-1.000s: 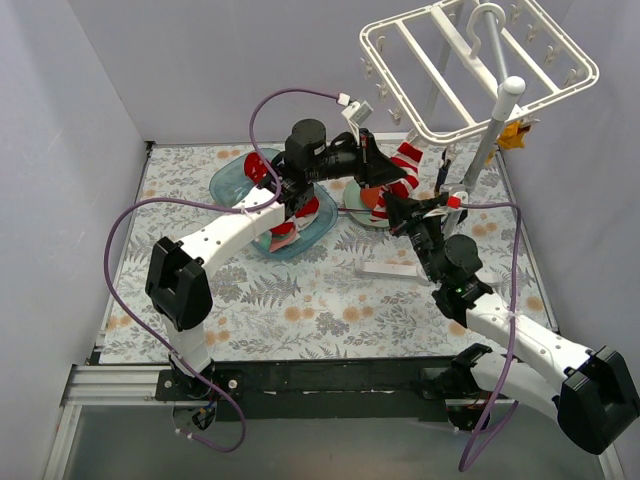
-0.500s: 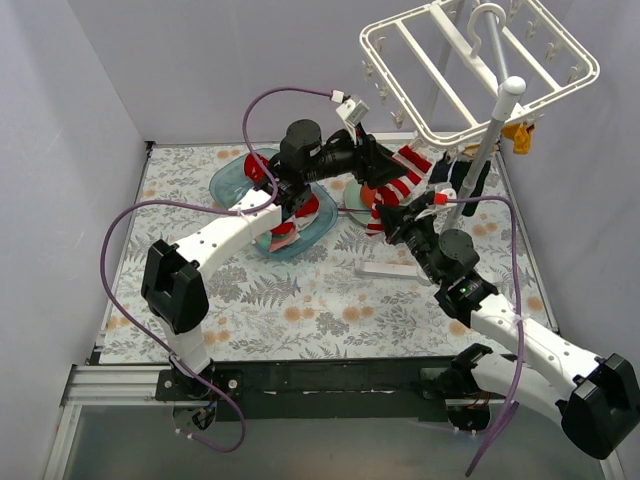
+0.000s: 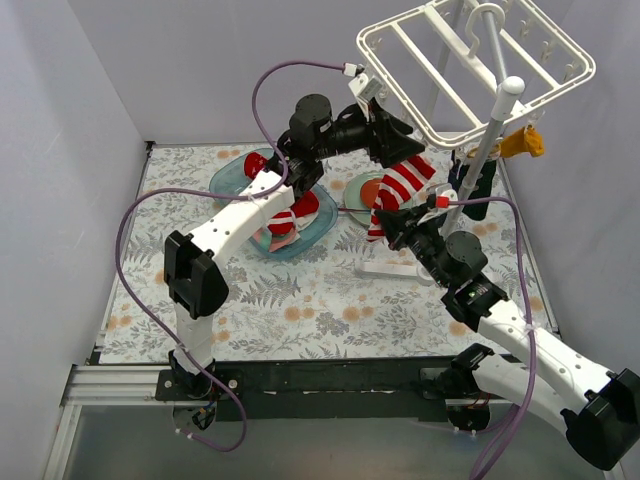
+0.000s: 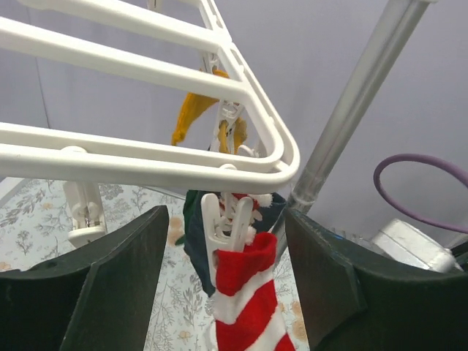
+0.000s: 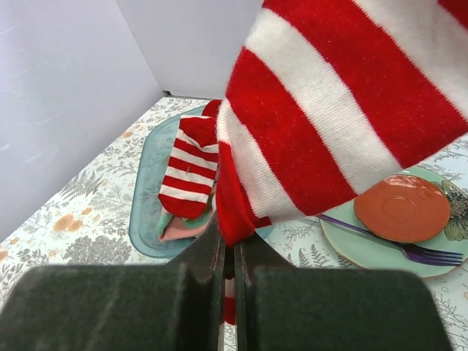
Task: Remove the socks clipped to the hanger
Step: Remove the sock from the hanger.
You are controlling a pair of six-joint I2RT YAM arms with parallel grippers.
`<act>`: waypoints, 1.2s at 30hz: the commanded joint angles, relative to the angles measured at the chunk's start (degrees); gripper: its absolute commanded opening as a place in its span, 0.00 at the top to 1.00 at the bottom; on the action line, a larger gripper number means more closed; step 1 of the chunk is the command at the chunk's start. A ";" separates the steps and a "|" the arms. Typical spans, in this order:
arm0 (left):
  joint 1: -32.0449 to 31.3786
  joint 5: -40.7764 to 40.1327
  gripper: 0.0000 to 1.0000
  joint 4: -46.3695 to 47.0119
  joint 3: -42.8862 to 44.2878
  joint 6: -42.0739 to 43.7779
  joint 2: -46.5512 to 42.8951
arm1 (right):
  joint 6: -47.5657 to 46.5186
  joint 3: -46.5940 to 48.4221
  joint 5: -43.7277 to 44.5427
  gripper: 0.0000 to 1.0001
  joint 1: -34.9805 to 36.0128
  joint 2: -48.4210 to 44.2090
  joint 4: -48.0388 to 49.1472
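The white hanger (image 3: 480, 70) hangs at the back right on a metal pole. A red-and-white striped sock (image 3: 400, 185) hangs from a white clip (image 4: 228, 219) under the hanger's near corner (image 4: 278, 164). My left gripper (image 3: 405, 145) is open, its jaws on either side of that clip and the sock's red cuff (image 4: 245, 267). My right gripper (image 3: 383, 222) is shut on the sock's toe end (image 5: 241, 205). A dark navy sock (image 4: 196, 234) and a mustard yellow sock (image 3: 525, 143) hang behind.
A blue translucent tub (image 3: 240, 180) at the back left holds a striped sock (image 5: 186, 172) and a pale pink one (image 5: 183, 228). A green plate (image 5: 395, 248) carries an orange saucer (image 5: 402, 208) and a purple fork. A metal pole (image 4: 358, 95) stands close right of the clip.
My left gripper has risen to the hanger's clip. The striped sock now hangs stretched between the clip and my right gripper.
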 commanded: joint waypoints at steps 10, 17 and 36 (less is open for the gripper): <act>2.25 9.18 0.31 -1.14 2.63 -6.62 1.56 | -0.45 1.75 -6.40 0.99 0.19 -2.26 1.55; 3.13 10.33 0.31 -1.47 4.91 -12.69 3.14 | 1.30 -1.33 -11.67 0.99 0.19 -2.35 8.57; 3.22 6.12 0.33 -10.09 7.81 -13.39 3.76 | 5.96 -3.97 -21.35 0.99 -1.39 0.38 19.57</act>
